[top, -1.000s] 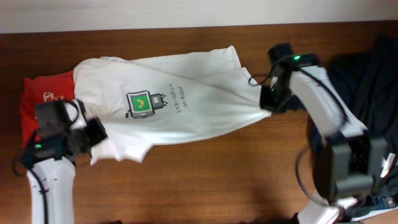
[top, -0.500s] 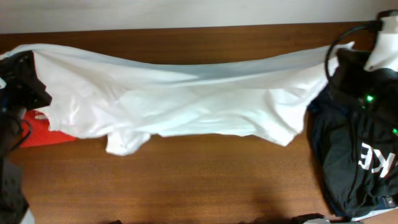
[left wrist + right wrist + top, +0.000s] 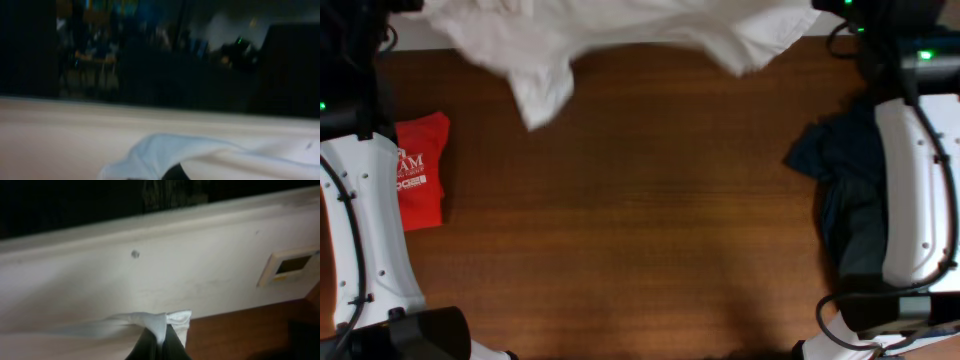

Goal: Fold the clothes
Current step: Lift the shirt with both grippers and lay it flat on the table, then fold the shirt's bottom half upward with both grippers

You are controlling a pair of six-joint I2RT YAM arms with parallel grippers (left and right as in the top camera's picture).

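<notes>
Dark wood table [image 3: 640, 230], overhead view, with a pale wall [image 3: 150, 275] along its far edge.

White T-shirt [image 3: 620, 30]: held up off the table at the far edge, stretched side to side between the two arms. Most of the cloth lies along the top of the overhead view. One sleeve [image 3: 542, 95] hangs down left of centre, and a hem corner [image 3: 760, 52] droops on the right side. No print is visible from here.

Right hand [image 3: 159, 341]: the two dark fingers [image 3: 145, 347] are pressed together on a bunched corner of the white T-shirt. The cloth runs off to the left from the pinch, with a small fold sticking out to the right. Behind it are the wall, a wall plate [image 3: 287, 265] and a strip of table.

Left hand [image 3: 171, 173]: only a dark sliver shows at the bottom edge of a blurred wrist view. White cloth lies just beside it. The fingers are closed.

Right arm [image 3: 915, 190]: white links running up the right side to the far edge. Left arm [image 3: 360, 230]: the same on the left side.

Red garment [image 3: 420, 170]: flat on the table at the left, just beside the left arm, white lettering showing. Dark clothes [image 3: 840, 170]: heaped at the right, partly under the right arm. Both lie well apart from the white T-shirt.
</notes>
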